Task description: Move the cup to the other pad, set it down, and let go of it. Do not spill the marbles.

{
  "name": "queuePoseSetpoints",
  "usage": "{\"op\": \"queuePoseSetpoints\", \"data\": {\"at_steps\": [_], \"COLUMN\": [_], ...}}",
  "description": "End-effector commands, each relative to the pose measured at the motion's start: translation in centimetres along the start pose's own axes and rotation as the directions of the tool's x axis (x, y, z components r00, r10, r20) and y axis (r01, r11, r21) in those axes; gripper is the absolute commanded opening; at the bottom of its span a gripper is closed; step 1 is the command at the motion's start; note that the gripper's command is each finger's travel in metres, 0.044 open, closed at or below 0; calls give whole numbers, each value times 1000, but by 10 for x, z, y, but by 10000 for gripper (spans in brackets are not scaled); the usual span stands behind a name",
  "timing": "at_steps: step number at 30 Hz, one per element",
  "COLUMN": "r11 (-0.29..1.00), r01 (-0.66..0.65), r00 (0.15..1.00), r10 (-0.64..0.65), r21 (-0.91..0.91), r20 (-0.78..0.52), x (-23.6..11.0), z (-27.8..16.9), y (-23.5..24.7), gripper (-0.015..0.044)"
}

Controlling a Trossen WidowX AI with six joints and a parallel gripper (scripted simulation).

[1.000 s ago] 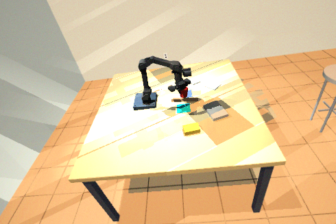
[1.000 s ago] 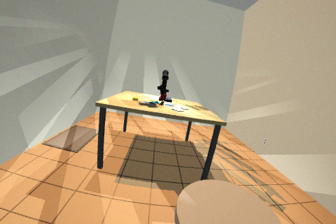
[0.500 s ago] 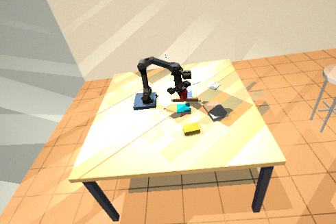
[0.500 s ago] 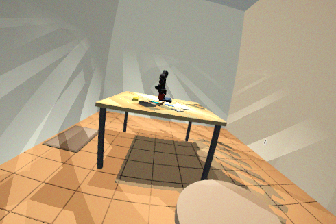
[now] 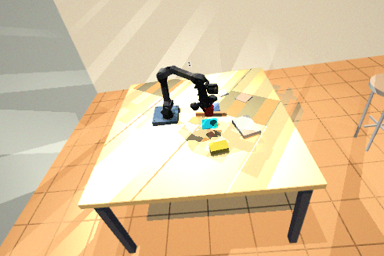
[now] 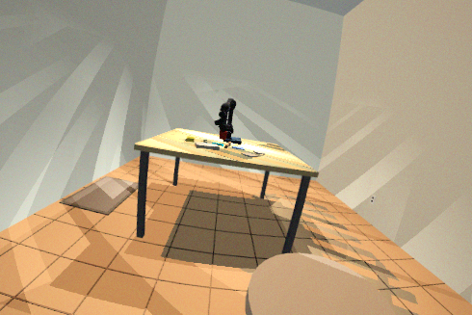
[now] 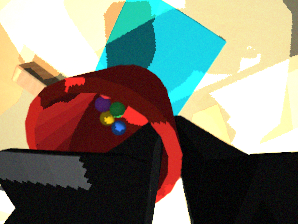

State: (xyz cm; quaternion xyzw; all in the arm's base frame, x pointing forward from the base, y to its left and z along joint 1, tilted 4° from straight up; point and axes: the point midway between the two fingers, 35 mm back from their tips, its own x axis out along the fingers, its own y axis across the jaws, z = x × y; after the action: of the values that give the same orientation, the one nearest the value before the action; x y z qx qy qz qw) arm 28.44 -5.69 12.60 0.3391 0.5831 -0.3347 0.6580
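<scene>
My gripper (image 5: 206,105) (image 7: 168,121) is shut on the rim of the red cup (image 5: 209,109) (image 6: 223,134) (image 7: 73,123) and holds it upright a little above the table. Several coloured marbles (image 7: 111,115) lie together at the cup's bottom. The cyan pad (image 5: 209,123) (image 7: 182,43) lies flat just ahead of the cup, and the cup's shadow falls on it. A pale blue pad (image 5: 216,106) shows just behind the cup. The fingers hide the cup's near wall in the wrist view.
A brown stick (image 5: 217,114) lies between the pads. A yellow block (image 5: 219,146), a book (image 5: 246,127) and a tan card (image 5: 244,97) lie around. The arm's base (image 5: 166,116) stands to the left. A stool (image 5: 377,85) stands off the table's right side.
</scene>
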Motion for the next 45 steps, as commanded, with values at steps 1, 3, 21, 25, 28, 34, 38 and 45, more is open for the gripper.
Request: {"op": "queuePoseSetpoints", "data": {"at_steps": [1, 3, 21, 25, 28, 34, 38, 45], "r11": [1000, 1000, 1000, 1000, 1000, 1000, 1000, 1000], "r01": [-4, -3, -2, -2, -2, -2, -2, -2], "r00": [1000, 1000, 1000, 1000, 1000, 1000, 1000, 1000], "r10": [4, 3, 2, 2, 2, 2, 2, 2], "r21": [-3, -3, -3, -3, -3, -3, -3, -3], "r20": [-1, 0, 1, 2, 2, 2, 2, 2], "x": [-1, -2, 6, 11, 15, 24, 29, 38], "z": [7, 10, 24, 24, 25, 25, 25, 25], "y": [-6, -8, -22, -22, -22, -22, -22, -23], "gripper": [0, 0, 0, 0, 0, 0, 0, 0]}}
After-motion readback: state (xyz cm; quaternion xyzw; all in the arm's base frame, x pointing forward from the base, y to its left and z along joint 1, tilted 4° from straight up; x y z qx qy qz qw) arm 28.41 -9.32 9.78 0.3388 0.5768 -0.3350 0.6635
